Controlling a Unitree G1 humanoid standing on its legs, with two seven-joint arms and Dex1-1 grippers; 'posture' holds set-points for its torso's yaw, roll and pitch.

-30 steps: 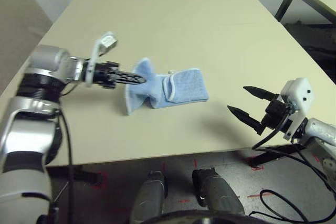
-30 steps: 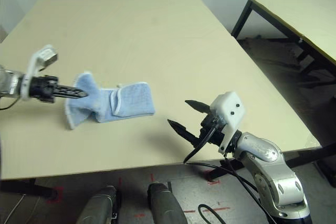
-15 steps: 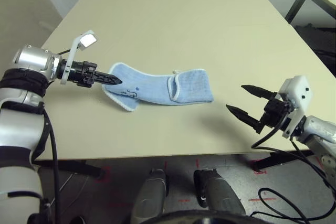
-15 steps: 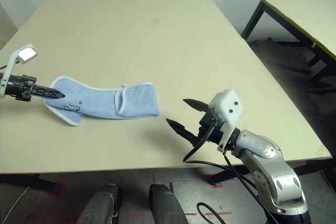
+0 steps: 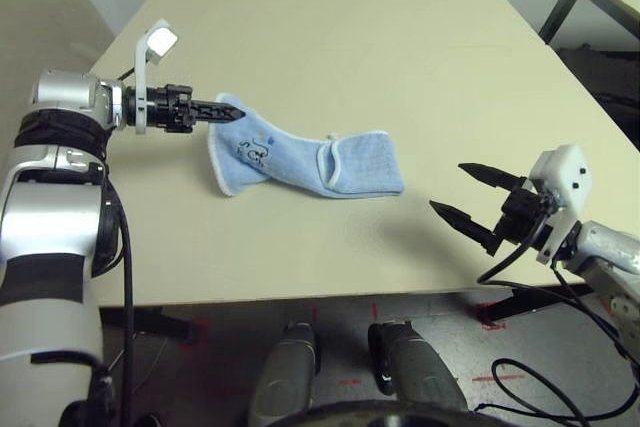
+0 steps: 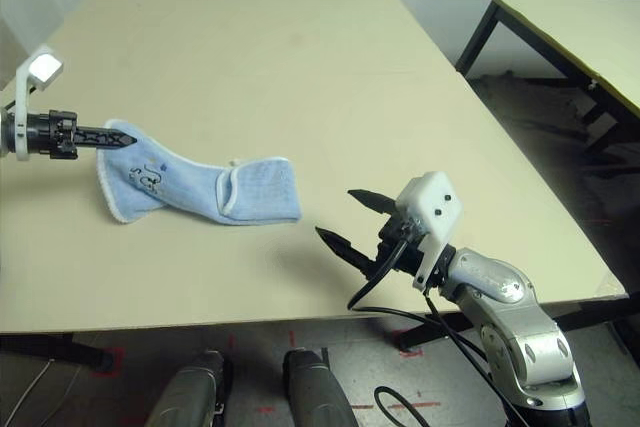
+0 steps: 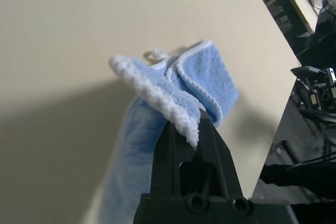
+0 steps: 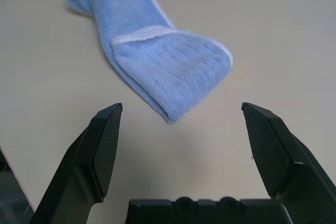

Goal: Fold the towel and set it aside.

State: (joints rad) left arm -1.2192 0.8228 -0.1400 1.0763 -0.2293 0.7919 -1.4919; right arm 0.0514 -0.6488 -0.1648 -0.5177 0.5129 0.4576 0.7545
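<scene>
Pale tabletop (image 5: 330, 37), and the light-blue terry towel (image 5: 365, 164) ran lengthwise rightward from the left black gripper (image 5: 240, 114), pinched shut on its near end; the wide-open, empty right black gripper (image 5: 462, 195) sat just off the folded end.

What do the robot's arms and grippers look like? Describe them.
Both arms are silver; the left arm has black bands and a black cable alongside. The left gripper and right gripper have black, tapering fingers and a white bracket behind. Black cables loop by the right arm.
</scene>
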